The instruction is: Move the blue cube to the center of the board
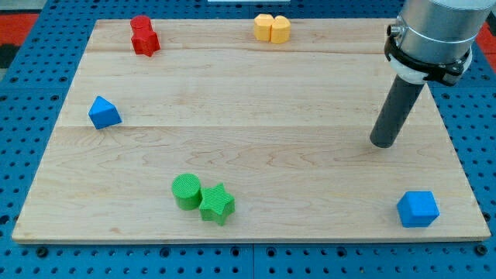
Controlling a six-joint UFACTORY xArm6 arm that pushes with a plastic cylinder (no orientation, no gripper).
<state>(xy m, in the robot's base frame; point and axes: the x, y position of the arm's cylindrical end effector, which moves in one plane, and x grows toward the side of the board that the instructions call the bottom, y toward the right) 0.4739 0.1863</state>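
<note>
My tip (382, 142) ends a bare rod with no jaws at all, so it neither opens nor closes and holds nothing; it rests on the board (256, 167) at about three o'clock from the board's middle. The blue cube (418, 208) lies apart from my tip, at roughly five o'clock from it, near the board's corner at the view's bottom right.

To push well, I judge the tip should first circle round to the cube's far side (its four o'clock face, close to the board's edge) and then drive toward ten o'clock, aiming through the cube's middle so it does not spin off.

Further out, the green cylinder (186, 191) and green star (217, 204) touch at seven o'clock. The blue triangular block (103, 113) sits at nine, the red block (143, 36) at eleven, the yellow block (272, 29) at twelve.
</note>
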